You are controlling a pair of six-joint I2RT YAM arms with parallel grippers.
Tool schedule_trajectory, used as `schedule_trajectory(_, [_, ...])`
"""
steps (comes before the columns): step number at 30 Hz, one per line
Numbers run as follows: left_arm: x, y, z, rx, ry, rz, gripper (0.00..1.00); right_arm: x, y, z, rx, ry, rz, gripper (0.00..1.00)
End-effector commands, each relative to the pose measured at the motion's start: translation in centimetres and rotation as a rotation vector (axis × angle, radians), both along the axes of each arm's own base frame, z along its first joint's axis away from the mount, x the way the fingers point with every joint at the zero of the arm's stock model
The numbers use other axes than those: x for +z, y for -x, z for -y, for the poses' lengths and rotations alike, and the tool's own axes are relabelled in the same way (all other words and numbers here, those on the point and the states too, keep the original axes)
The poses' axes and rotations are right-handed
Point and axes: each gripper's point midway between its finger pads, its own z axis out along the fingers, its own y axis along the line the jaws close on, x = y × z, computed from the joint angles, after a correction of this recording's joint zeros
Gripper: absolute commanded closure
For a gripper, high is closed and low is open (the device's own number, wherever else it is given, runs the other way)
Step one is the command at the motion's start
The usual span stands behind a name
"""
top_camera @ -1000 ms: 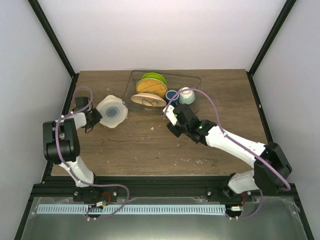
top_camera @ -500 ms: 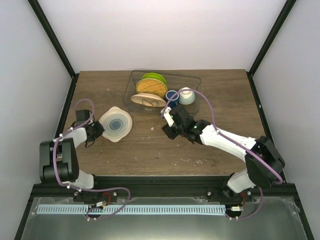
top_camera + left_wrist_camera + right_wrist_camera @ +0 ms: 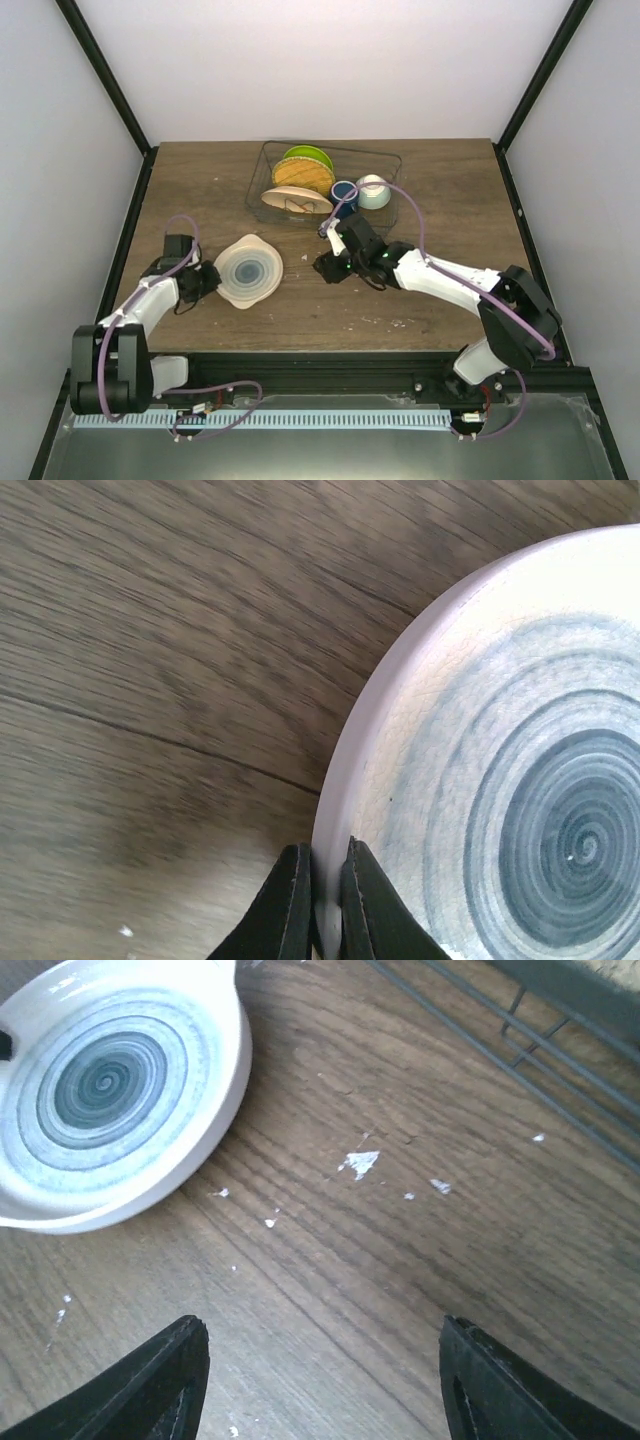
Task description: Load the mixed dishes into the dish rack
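A white dish with blue spiral rings (image 3: 250, 272) lies low at the table's near left, its ringed face up. My left gripper (image 3: 207, 283) is shut on its left rim; in the left wrist view the fingers (image 3: 292, 900) pinch the rim of the dish (image 3: 500, 780). My right gripper (image 3: 325, 265) hangs open just right of the dish (image 3: 110, 1090), with only bare wood between its jaws (image 3: 322, 1328). The dish rack (image 3: 385, 158) at the back holds a lime-green plate (image 3: 306, 157), a tan plate (image 3: 303, 175), a beige plate (image 3: 295, 200), a dark blue mug (image 3: 343, 189) and a pale bowl (image 3: 374, 190).
The rack's dark wire edge (image 3: 560, 1020) shows at the top right of the right wrist view. White crumbs (image 3: 360, 1163) are scattered on the wood between dish and rack. Black frame posts (image 3: 110, 90) flank the table.
The left arm has drawn the ringed dish nearer and towards the centre. The right gripper has moved left and nearer, towards the dish, and its jaws have spread wider.
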Motion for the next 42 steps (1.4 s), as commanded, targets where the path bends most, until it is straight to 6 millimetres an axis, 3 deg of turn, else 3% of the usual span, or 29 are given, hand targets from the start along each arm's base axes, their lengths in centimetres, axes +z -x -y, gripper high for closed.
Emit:
schedule_trajectory(1, [3.3, -1.2, 3.3, -0.066, 0.095, 0.107, 1.0, -0.4, 1.3, -1.5, 0.0, -0.11, -0.101, 0.34])
schedule_trajectory(9, [5.1, -0.7, 5.8, -0.131, 0.095, 0.151, 1.0, -1.9, 2.5, -2.9, 0.004, -0.178, -0.236, 0.27])
schedule_trajectory(17, [5.9, 0.2, 7.0, -0.152, 0.118, 0.189, 1.0, -3.6, 3.1, -3.4, 0.001, -0.203, -0.307, 0.27])
schedule_trajectory(24, [5.7, 0.8, 7.0, -0.158, 0.119, 0.197, 1.0, -3.1, 3.0, -4.7, 0.022, -0.252, -0.333, 0.27])
schedule_trajectory(32, [5.2, 0.7, 6.6, -0.151, 0.095, 0.19, 1.0, -2.3, 2.4, -3.3, -0.009, -0.204, -0.283, 0.26])
schedule_trajectory(42, [5.3, 0.7, 6.6, -0.149, 0.098, 0.193, 1.0, -1.3, 2.8, -4.1, 0.033, -0.271, -0.302, 0.25])
